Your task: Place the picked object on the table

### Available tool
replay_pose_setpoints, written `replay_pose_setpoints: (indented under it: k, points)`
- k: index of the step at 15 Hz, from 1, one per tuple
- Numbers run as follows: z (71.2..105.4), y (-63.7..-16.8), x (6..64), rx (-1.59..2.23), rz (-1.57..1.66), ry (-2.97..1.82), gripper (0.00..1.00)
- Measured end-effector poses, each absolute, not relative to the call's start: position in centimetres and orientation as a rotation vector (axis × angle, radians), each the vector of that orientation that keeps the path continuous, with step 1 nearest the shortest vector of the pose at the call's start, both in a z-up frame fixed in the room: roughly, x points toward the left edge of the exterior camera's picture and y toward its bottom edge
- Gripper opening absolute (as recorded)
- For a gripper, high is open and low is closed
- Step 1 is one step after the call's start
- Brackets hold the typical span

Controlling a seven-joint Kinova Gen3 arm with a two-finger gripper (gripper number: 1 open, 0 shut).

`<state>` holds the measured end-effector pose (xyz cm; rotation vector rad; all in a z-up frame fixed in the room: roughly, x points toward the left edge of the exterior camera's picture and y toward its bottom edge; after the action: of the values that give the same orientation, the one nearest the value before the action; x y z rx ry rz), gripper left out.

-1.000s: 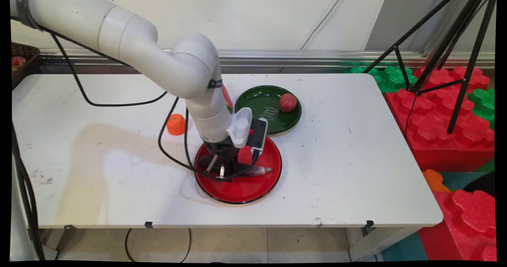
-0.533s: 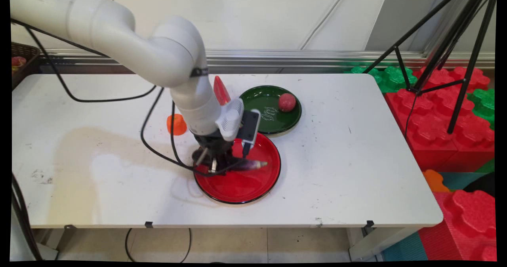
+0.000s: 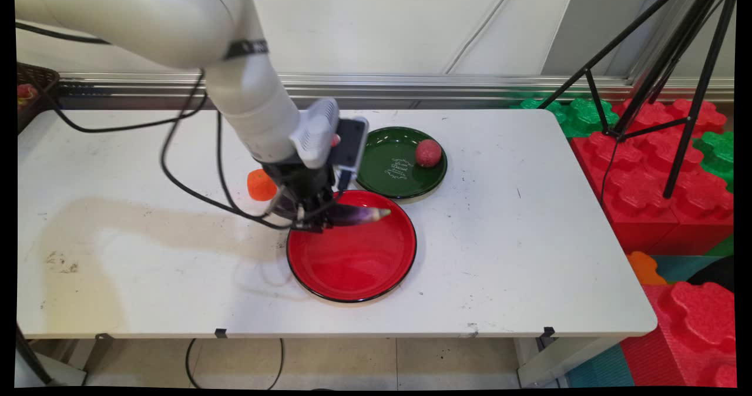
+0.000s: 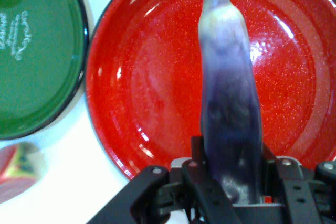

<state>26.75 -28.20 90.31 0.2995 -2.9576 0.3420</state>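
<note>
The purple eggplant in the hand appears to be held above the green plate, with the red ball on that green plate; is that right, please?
Not quite. The hand holds the eggplant above the red plate, as the hand view shows. The red ball is indeed on the green plate.

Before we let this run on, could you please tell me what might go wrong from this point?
The gripper holds the eggplant around its middle, with an end sticking out on each side, so it might tilt or slip free. The green plate with the red ball sits right beside it, so a low sideways move could knock them.
</note>
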Motion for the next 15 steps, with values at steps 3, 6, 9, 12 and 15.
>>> replay_pose_setpoints:
  k: [3, 6, 9, 12, 15]
  points:
    - [92.9, -27.4, 28.2, 0.355, 0.358, -2.93, 0.0]
    - [95.3, -26.1, 30.6, 0.454, 0.362, -2.898, 0.0]
    - [96.9, -24.5, 33.3, 0.642, 0.365, -2.831, 0.0]
    - [97.3, -23.2, 35.3, 0.802, 0.353, -2.778, 0.0]
    - [97.4, -21.9, 37.5, 0.967, 0.332, -2.717, 0.0]
